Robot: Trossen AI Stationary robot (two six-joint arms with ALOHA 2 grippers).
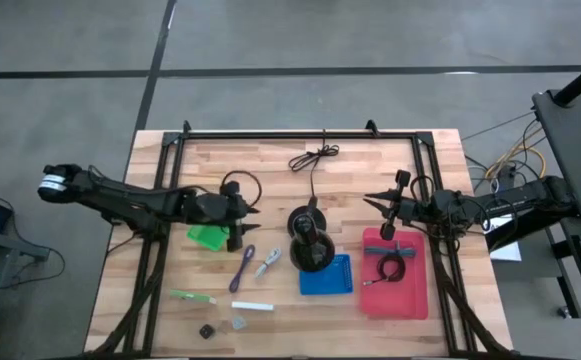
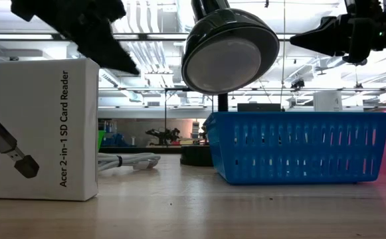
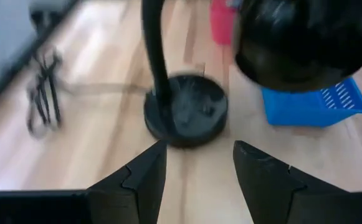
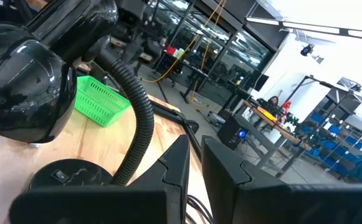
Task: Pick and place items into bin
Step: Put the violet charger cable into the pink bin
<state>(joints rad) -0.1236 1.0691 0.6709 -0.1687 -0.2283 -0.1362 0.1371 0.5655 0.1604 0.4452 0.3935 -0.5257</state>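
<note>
Several small items lie at the near edge of the wooden counter [image 1: 440, 150], all nearer than the black desk lamp [image 1: 309, 245] that serves as landmark: a tiny black cube [image 1: 206, 331] and grey cube [image 1: 239, 323], a white box [image 1: 252, 306] and a green stick [image 1: 191, 297]. Closer to the lamp, on its left, rest the purple tool [image 1: 242, 268] and the bundled grey-white cable. Touching the lamp's right side sits a blue basket [image 1: 328, 275], and beyond it a red bin [image 1: 395, 272] (a black cable coil [image 1: 388, 267] lies inside). Left of the lamp, the left claw [image 1: 246, 228] hovers with fingers apart, empty, beside a green basket [image 1: 207, 236]. Right of the lamp, the right claw [image 1: 373, 200] hangs closed and empty above the red bin's far edge.
</note>
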